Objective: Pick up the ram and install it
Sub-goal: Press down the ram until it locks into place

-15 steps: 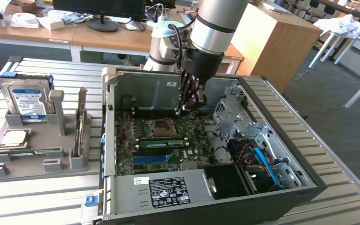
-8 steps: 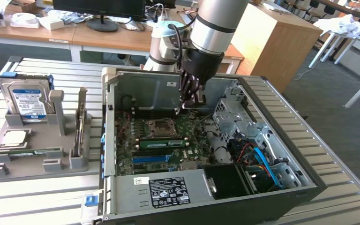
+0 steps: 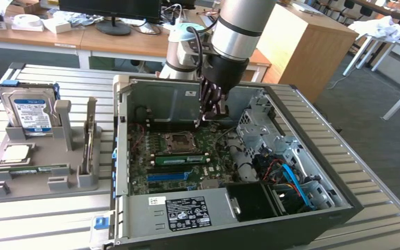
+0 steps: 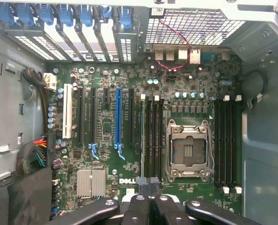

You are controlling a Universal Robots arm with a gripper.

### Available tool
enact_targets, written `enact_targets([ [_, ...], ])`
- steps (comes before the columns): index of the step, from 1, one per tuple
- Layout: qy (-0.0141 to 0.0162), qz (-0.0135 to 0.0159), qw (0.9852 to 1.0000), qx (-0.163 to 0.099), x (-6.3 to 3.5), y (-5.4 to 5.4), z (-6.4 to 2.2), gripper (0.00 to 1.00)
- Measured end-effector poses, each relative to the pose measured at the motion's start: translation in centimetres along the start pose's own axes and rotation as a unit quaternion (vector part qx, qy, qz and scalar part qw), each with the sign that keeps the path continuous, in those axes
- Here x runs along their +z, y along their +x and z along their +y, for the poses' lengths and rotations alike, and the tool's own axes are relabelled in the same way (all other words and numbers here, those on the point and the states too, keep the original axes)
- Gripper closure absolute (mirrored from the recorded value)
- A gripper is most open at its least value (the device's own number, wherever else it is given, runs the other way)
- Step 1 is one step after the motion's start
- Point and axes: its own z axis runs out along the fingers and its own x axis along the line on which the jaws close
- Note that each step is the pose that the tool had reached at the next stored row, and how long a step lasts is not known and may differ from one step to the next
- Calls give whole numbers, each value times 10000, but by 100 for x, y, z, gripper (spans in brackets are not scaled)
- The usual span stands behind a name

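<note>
Your fingers [image 4: 138, 206] are pressed together above the ram [image 3: 179, 159], which stands slotted just beside the processor socket [image 4: 188, 147].

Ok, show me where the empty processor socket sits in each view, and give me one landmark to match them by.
Exterior view: the empty processor socket is near the picture's centre, on the motherboard inside the open case.
Wrist view: the socket lies between two banks of black memory slots.
Shared landmark: the blue expansion slot.
</note>
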Motion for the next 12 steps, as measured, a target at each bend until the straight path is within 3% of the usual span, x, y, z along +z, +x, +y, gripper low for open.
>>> enact_targets([
  [5, 0, 0, 10000, 0, 1, 0, -16, 90],
  [12, 0, 0, 10000, 0, -2, 0, -110, 90],
])
